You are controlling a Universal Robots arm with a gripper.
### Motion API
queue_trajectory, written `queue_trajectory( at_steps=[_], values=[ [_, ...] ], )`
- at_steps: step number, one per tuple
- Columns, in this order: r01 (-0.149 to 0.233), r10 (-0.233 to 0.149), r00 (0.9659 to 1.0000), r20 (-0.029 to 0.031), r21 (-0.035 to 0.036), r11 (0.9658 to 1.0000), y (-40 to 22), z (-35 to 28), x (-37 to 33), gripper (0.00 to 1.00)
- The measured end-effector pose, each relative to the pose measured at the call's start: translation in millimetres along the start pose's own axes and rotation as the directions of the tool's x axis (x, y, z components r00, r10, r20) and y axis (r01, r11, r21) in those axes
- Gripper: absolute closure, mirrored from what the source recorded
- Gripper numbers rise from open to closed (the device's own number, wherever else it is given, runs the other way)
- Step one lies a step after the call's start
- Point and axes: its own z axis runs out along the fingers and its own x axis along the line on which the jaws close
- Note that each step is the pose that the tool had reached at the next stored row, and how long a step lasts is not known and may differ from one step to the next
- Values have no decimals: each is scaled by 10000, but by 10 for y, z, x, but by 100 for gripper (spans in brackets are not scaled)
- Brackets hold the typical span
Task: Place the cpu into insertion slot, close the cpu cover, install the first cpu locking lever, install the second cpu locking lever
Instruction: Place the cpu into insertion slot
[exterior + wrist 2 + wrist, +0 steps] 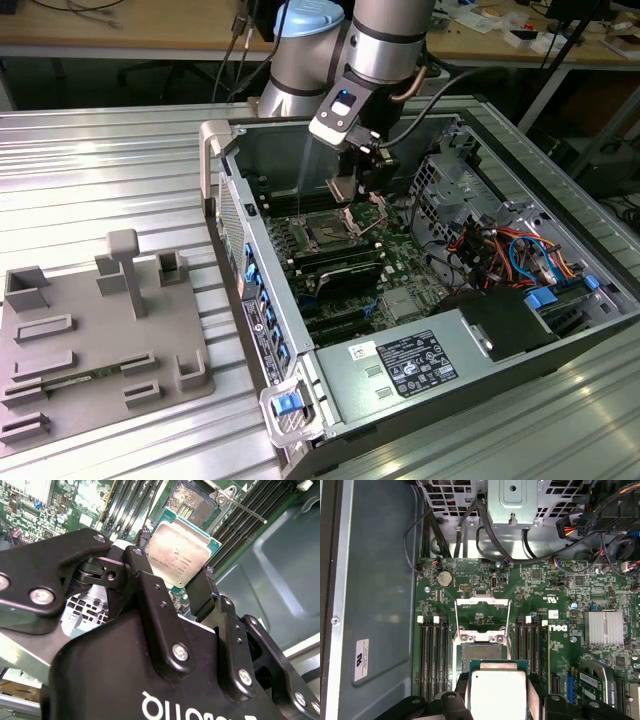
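Black two-finger gripper [167,567] clenched on silver-topped square cpu [497,690], hovering above dark square insertion slot [481,652] at green motherboard [555,580] centre. Silvery hinged cpu cover [482,601] stands open. Nothing seated; closing and locking steps undone.

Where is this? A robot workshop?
Probably a robotics lab or workshop: a robot arm, its tool holding a cpu, reaches into an open computer case on a ridged metal table, with cluttered workbenches behind.
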Motion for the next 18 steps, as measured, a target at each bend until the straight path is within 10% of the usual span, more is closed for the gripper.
queue_trajectory(
  at_steps=[12, 18],
  values=[
    [5, -5, 10000, -2, 135, 9999, -23, 275, 38, 45],
    [4, -4, 10000, -2, 138, 9999, -24, 287, 38, 45]
  ],
)
